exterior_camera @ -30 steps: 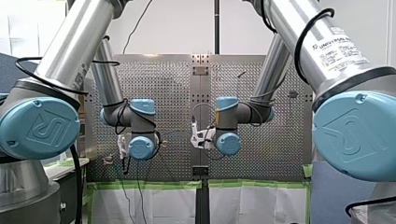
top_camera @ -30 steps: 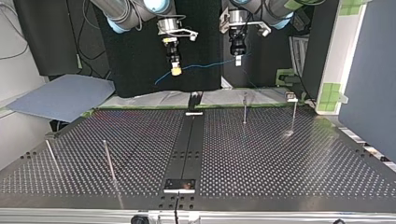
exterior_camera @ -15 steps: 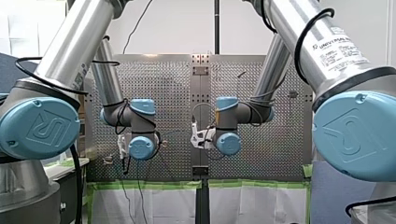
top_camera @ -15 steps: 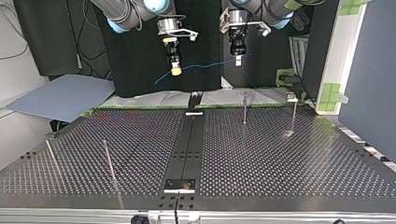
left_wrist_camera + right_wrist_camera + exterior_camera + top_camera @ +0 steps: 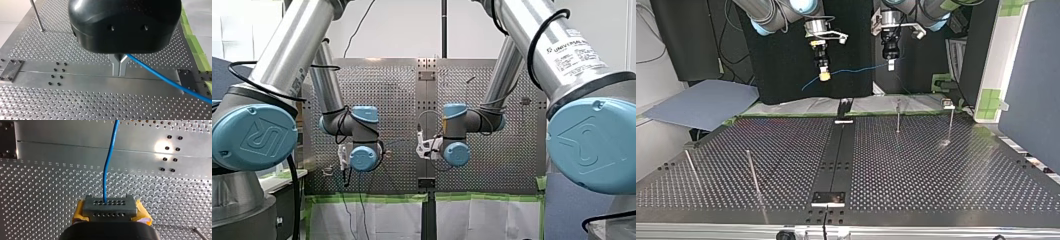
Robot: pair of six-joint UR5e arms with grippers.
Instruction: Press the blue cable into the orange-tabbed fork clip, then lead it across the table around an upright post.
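Observation:
The blue cable (image 5: 856,70) hangs in the air beyond the table's far edge, stretched between my two grippers. In the top view my right gripper (image 5: 824,75), with yellow pads, is at the left and my left gripper (image 5: 891,64) at the right. The left wrist view shows my left gripper (image 5: 119,73) with its metal fingers pressed together on the blue cable (image 5: 165,80), which leaves sideways. In the right wrist view my right gripper (image 5: 110,206) is shut on the cable (image 5: 108,165), which runs straight ahead over the plate. No orange tab is distinguishable in any view.
Thin upright posts stand on the perforated table (image 5: 936,170): two at the top view's far right (image 5: 897,117) (image 5: 951,125) and two at its near left (image 5: 752,172) (image 5: 691,167). A small fixture (image 5: 947,104) sits at the far right edge. A dark centre strip (image 5: 836,160) divides the plate.

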